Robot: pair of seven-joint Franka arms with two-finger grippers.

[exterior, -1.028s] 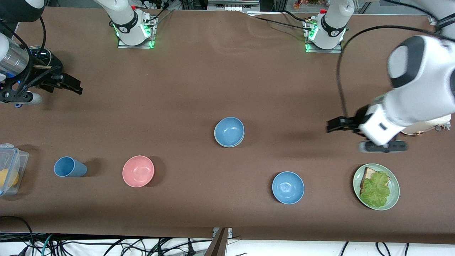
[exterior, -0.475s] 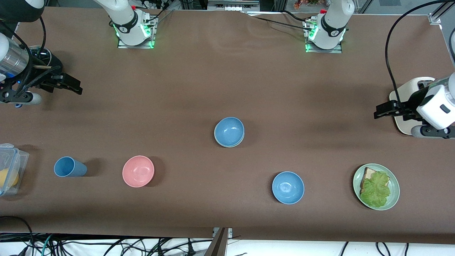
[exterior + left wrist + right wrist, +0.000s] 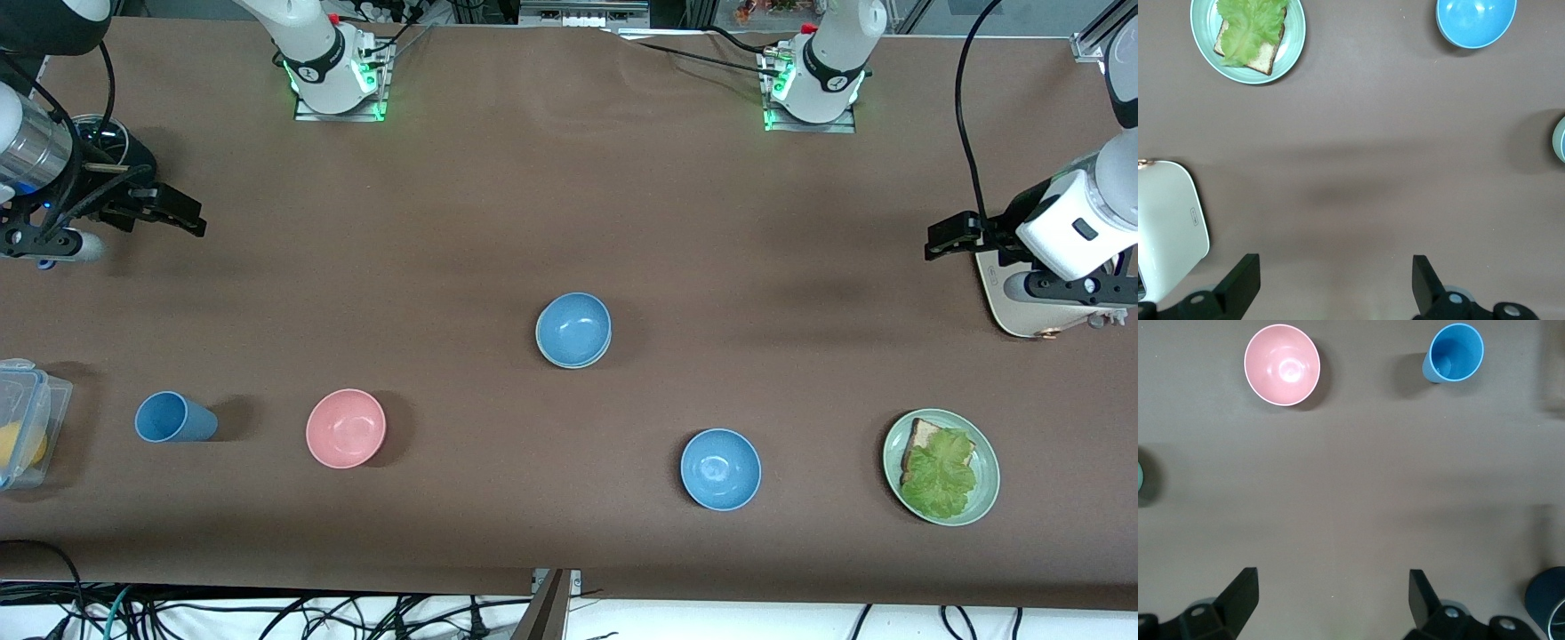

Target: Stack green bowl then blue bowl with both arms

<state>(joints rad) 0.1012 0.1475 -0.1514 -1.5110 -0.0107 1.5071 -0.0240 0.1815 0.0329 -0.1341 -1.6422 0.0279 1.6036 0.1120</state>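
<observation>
Bowls come first, low in the front view: the glossier sky-blue bowl (image 3: 720, 468) at lower right of centre beside the green plate (image 3: 985, 498), the pink bowl (image 3: 346, 428) and blue cup (image 3: 173, 418) at lower left. At centre frame the blue bowl (image 3: 573, 328) sits nested in the green bowl (image 3: 569, 363), unchanged. At right edge the left gripper (image 3: 935, 242), jaws spread and empty, has shifted slightly upward over the toaster (image 3: 1018, 311). At upper left the right gripper (image 3: 194, 217) waits, jaws spread, unmoved

Four bowls (image 3: 573, 330), one cup (image 3: 173, 418), one plate (image 3: 987, 476), two claws (image 3: 944, 238).
</observation>
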